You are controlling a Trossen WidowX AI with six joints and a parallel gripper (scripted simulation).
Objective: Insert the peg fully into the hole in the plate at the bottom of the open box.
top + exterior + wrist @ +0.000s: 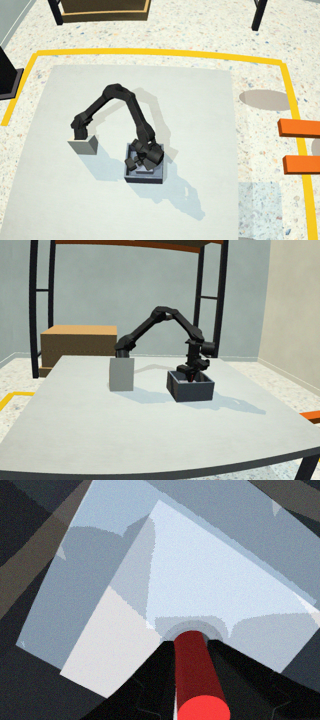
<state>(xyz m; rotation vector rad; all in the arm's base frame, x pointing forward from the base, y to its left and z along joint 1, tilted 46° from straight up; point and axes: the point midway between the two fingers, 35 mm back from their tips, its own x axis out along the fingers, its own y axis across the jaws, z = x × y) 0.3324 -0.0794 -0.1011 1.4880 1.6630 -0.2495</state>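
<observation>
1. Closed on the red peg [195, 670], the gripper [191, 374] is lowered inside the open box [192, 392], with the dark fingers clamped on the peg's upper part.

2. To the left of the box, a pale block [121, 374] is seen on the table [144, 436]; the arm's base is mounted on top of it, well apart from the box.

3. Inside the box, a light plate [214, 580] is laid on the bottom. The hole [194, 628] is found at the plate's middle in the wrist view, and the peg's lower tip is seen entering it.

4. The peg's long axis is held close to upright. Its flat top end [203, 715] is turned toward the wrist camera and its lower end is pointed down into the hole. A slight lean cannot be ruled out.

5. Insertion is judged to be partly done, since much of the shaft is visible above the plate.

6. Jamming could be caused by a small tilt while the peg is pushed down.

7. The box could be shoved sideways if the tip binds on the rim, or if the gripper body is brought against a wall.

8. If the peg is released too early, it could be left tipped or only half seated.
</observation>
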